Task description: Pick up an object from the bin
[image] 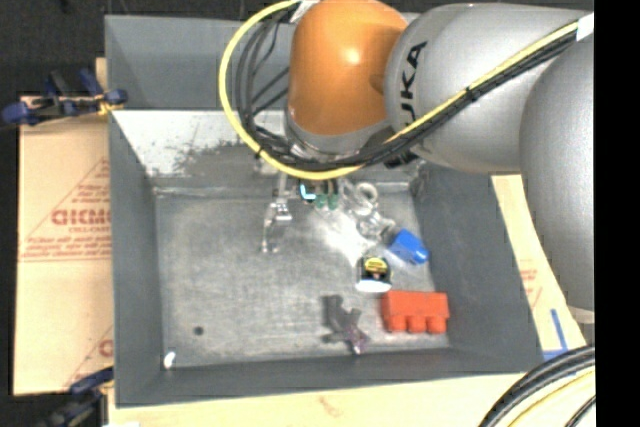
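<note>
Up near the back wall of the bin (130, 245), the gripper (318, 199) sits tucked under the arm's orange cover (335, 65). Honestly I can't tell if it's wide or pinched, and I don't see anything in it, so I'd say nothing's picked yet.

The closest candidate is a clear shiny bit (362, 207) just to its right. A blue piece (408, 247) and a small yellow-and-black thing (375, 268) lie a bit further toward the front right. A red block (414, 311) and a dark grey piece (343, 323) sit near the front wall.

Stuff that could go sideways from here, imo:
- The clear bit, blue piece and yellow-black thing sit close together. A grab there could catch two at once, or shove one aside and come up with nothing.
- The clear bit looks slick and lumpy, so it could squirt out on the squeeze or drop on the lift.
- It's working close to the back wall, so drifting that way could bump the wall.
- The cover hides the business end, so any misalignment is hard to spot until the lift.

The red block looks like the easier grab to me: flat sides, and some room around it.
</note>
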`<state>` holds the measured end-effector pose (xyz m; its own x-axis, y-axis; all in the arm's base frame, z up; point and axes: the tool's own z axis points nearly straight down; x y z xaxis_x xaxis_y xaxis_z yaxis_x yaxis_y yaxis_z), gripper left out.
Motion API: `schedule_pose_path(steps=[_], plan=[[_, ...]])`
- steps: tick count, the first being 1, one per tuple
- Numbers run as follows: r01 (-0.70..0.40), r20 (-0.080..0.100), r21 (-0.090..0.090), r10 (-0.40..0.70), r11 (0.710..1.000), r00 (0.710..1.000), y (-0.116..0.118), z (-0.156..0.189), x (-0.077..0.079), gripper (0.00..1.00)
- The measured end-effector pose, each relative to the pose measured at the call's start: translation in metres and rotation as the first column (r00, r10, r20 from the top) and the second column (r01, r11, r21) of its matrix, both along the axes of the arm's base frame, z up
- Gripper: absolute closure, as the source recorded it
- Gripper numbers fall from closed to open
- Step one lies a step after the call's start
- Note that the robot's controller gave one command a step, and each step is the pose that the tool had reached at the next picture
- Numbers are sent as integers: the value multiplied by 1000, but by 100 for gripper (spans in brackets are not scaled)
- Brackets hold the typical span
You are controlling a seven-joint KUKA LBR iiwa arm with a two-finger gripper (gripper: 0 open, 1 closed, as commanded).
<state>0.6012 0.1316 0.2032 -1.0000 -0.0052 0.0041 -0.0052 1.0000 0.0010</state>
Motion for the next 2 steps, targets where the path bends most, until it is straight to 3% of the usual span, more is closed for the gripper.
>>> schedule_pose_path(steps=[1, 2], plan=[[-198, 0, -3, 198, 980, 980, -81, -63, -72, 0], [-454, 2, -2, 454, 891, 891, -129, -73, -125, 0]])
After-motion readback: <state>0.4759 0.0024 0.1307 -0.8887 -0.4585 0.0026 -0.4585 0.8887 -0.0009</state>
